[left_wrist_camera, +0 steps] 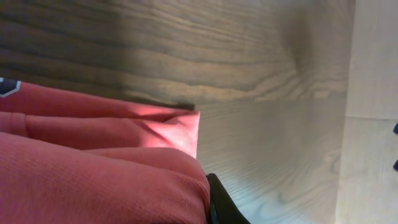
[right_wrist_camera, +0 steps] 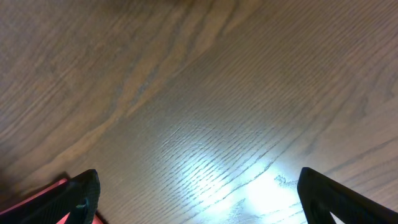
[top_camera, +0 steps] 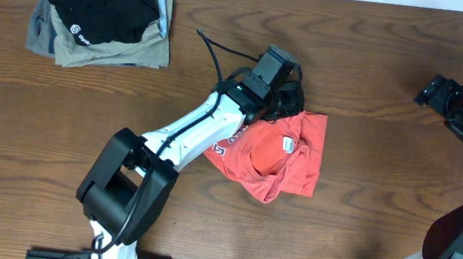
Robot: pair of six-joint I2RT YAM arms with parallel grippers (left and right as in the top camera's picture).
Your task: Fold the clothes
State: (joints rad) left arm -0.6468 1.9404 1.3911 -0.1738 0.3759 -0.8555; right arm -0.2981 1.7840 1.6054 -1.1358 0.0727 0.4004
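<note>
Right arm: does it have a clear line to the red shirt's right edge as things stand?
Probably yes. Its open fingers sit at the table's right side, only bare wood between them and the shirt; the left arm crowds just the shirt's left side and top edge.

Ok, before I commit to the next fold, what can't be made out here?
Overhead: the left arm covers where the left end effector grips, and most of the print on the T-shirt.
Left wrist: fabric crowds the frame and only one finger shows, so how much cloth is pinched is hidden.
Right wrist: the open right end effector sees mostly table; the T-shirt is cut off at the corner.
</note>
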